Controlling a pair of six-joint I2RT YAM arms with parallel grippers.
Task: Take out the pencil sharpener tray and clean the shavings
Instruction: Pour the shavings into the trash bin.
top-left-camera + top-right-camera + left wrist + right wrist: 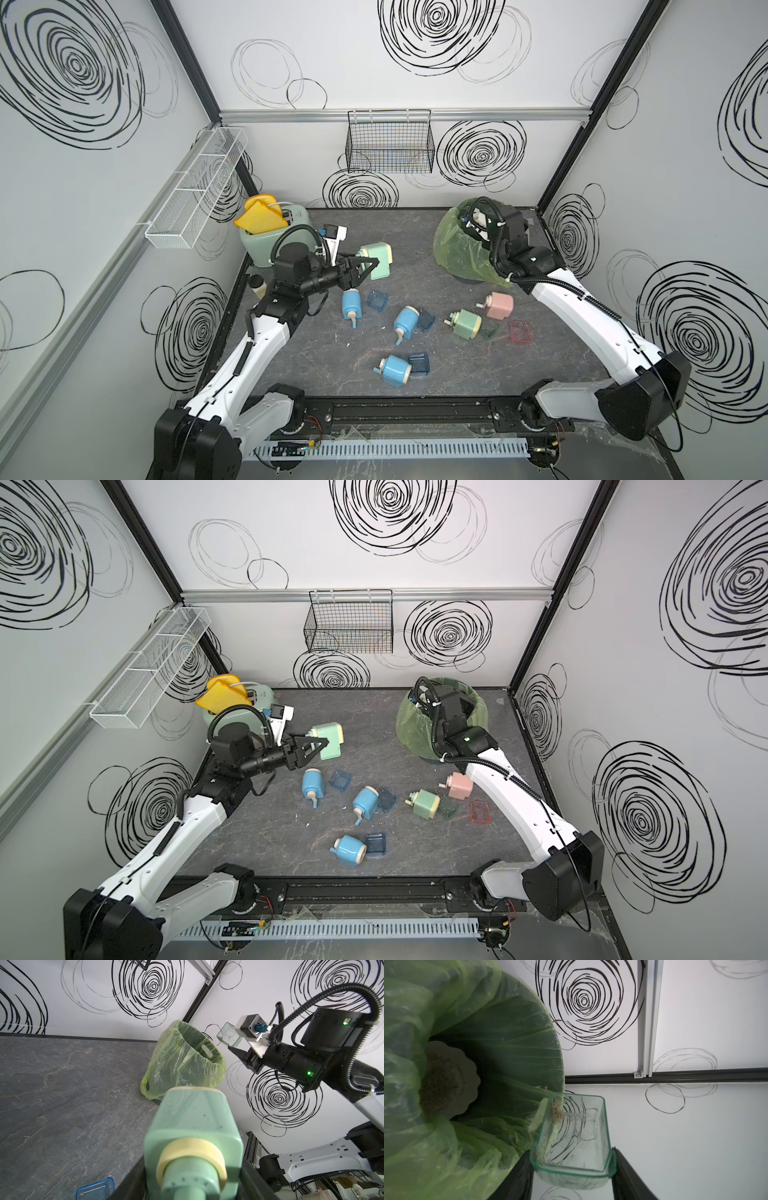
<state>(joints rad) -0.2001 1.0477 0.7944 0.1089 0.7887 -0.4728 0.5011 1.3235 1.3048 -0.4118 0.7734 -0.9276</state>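
Pencil sharpener tray (571, 1142) in right end effector (572, 1159), mint sharpener (376, 259) in left end effector (368, 264); six of each

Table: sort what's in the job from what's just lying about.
In the job: mint sharpener in the left hand; clear tray with shavings in the right hand; green-bagged bin; other sharpeners beside pulled-out trays.
Lying about: toaster, yellow toy bread, black wire basket, white mesh rack.

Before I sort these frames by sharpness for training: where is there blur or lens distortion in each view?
Left wrist view: the green sharpener is soft at its near end, the bin liner behind it crisp. Right wrist view: the liner blurs up close, the clear tray is sharper. Both top views: the frame post splays outward, wide-angle; light is even.
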